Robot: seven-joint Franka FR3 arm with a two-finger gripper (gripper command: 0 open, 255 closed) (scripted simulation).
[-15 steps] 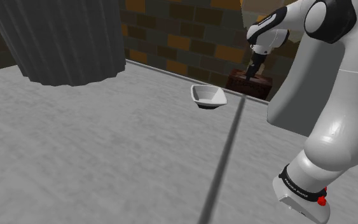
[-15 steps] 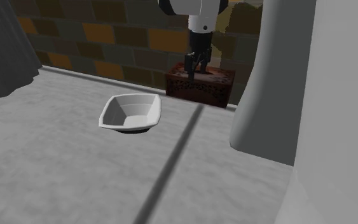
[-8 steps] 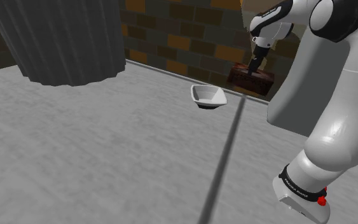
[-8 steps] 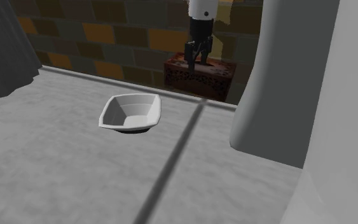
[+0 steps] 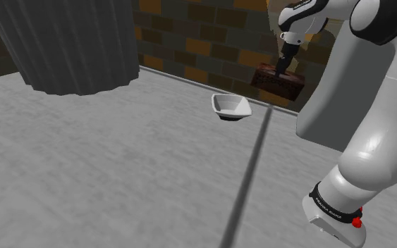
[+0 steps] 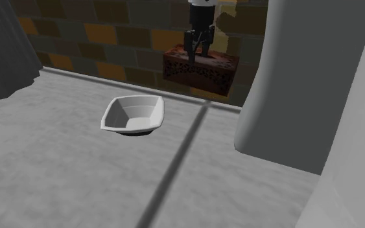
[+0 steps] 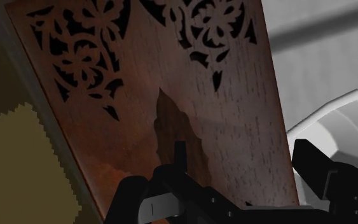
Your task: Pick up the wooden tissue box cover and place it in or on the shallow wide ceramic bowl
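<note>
Fingers closed on the dark carved wooden tissue box cover. From the wrist view I read one finger down in its top slot and the other outside its edge. The cover hangs clear of the tabletop, at the far edge, in front of the brick wall. The white bowl sits on the tabletop left of the cover and nearer, not touching it.

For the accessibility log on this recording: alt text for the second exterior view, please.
A black two-finger gripper holds a dark brown wooden tissue box cover with fretwork sides clear of the grey surface, before a brick wall. A shallow, wide white bowl sits empty on the surface, below and to the view's left of it.
</note>
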